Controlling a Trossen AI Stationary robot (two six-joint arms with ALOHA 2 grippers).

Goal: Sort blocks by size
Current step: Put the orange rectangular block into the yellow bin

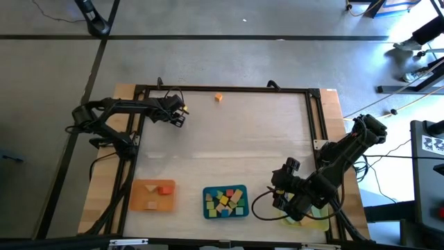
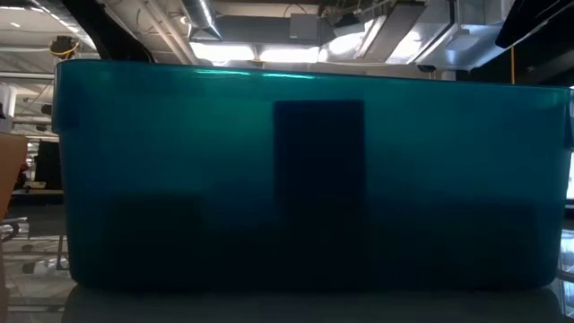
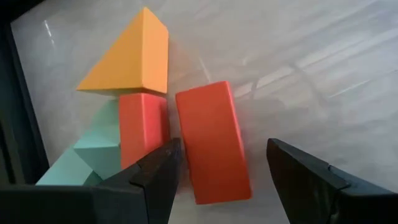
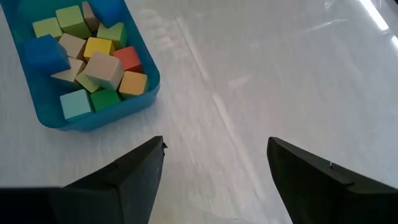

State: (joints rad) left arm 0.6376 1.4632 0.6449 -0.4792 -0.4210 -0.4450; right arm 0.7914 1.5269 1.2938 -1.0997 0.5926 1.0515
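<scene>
Blocks half sorted, left gripper poised over a cluster at the far left.

Table [image 1: 229, 139] holds three trays along the near edge: an orange tray [image 1: 147, 203] with a red block and pale ones, a teal tray [image 1: 206, 201] packed with small cubes [image 4: 93, 65], and a yellow tray under the right arm. Right gripper [image 4: 214, 171] hangs wide and empty over bare table beside the teal tray. Left gripper [image 3: 221, 171] stands wide, its fingers straddling a red block [image 3: 211, 143]; near it are a second red block [image 3: 143, 124], an orange wedge [image 3: 134, 56] and a mint piece [image 3: 93, 155]. One orange block [image 1: 218, 98] lies alone near the far edge. Picking looks to be the step in hand: the next move calls for lowering and closing on the red block without dragging its neighbours.
</scene>
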